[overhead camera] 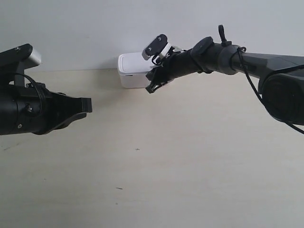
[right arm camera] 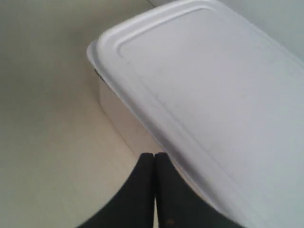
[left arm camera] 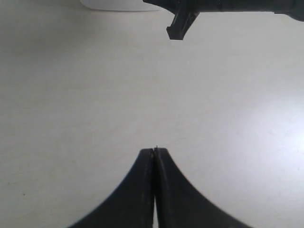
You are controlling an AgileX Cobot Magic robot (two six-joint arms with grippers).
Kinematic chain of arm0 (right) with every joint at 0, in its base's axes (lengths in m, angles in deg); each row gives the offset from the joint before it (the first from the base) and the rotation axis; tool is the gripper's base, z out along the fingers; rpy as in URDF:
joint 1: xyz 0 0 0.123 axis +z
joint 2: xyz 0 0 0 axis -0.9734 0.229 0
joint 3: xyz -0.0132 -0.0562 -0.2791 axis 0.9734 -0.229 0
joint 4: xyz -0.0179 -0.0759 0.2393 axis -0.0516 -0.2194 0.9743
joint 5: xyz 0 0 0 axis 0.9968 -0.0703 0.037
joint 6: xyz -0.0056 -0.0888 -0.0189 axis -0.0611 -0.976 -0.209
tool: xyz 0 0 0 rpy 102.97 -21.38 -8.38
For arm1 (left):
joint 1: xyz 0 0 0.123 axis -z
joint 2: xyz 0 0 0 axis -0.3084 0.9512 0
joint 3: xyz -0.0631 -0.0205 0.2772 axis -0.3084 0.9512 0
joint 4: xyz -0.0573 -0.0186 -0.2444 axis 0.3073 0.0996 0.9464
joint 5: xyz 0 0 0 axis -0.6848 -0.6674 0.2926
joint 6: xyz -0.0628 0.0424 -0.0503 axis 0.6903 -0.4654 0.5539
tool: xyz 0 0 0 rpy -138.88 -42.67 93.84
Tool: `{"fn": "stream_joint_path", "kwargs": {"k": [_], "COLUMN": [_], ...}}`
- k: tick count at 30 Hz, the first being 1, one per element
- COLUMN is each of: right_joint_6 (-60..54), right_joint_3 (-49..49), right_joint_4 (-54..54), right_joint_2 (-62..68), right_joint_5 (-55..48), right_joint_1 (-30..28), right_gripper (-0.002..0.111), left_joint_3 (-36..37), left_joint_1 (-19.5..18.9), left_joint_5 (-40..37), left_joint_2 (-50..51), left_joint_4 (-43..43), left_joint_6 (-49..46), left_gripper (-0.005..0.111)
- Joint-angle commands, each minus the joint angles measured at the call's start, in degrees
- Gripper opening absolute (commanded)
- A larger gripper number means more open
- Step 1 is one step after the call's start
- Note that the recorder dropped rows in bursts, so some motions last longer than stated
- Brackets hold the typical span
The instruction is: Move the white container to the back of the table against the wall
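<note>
White box (overhead camera: 133, 71) sits at far edge of table (overhead camera: 166, 161), back side at or v. near the wall (overhead camera: 71, 28); whether any gap is left can't be told from these views. R claw (right arm camera: 154, 157) is on the arm at exterior view's right; its two fingers are pressed together w/ nothing between them, tips at the box's side facing away from the wall, just under the lid rim; touching or a hair off, can't tell. L claw (left arm camera: 154, 151) likewise has fingers together & empty; it hovers over bare table, well apart from the box.

Job looks done or nearly so, IMO.

Risks from here:
- More fwd push w/ box already at the wall could squash the thin plastic or pop the lid; it has nowhere to go.
- Tips seem near the middle of that side; uneven extra push could still swing the box askew, one corner off the wall.
- Tips this high could ride up & lever the lid.
- On pull-back, a finger catching the rim overhang could drag the box away from the wall.

Next move prob. calls for a straight, gentle retreat.
</note>
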Motion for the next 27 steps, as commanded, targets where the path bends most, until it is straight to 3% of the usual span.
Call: {"fn": "stream_joint_path", "kwargs": {"k": [1, 9, 24, 27], "right_joint_6": [-7.4, -27.7, -29.6, -33.1], "right_joint_3": [0.8, 0.8, 0.8, 0.8], "right_joint_4": [-2.9, 8.2, 8.8, 13.9], "right_joint_2": [-0.1, -0.1, 1.9, 2.1], "right_joint_5": [-0.8, -3.9, -1.6, -1.6], "right_joint_1": [0.0, 0.0, 0.0, 0.0], "right_gripper": [0.000, 0.000, 0.000, 0.000], "left_joint_3": [0.2, 0.2, 0.2, 0.2], "left_joint_1": [0.2, 0.2, 0.2, 0.2], "left_joint_5": [0.0, 0.0, 0.2, 0.2], "left_joint_2": [-0.5, -0.5, -0.4, -0.4], "left_joint_4": [-1.0, -1.9, -3.0, -3.0], "left_joint_6": [-0.2, -0.2, -0.2, -0.2], "left_gripper": [0.000, 0.000, 0.000, 0.000]}}
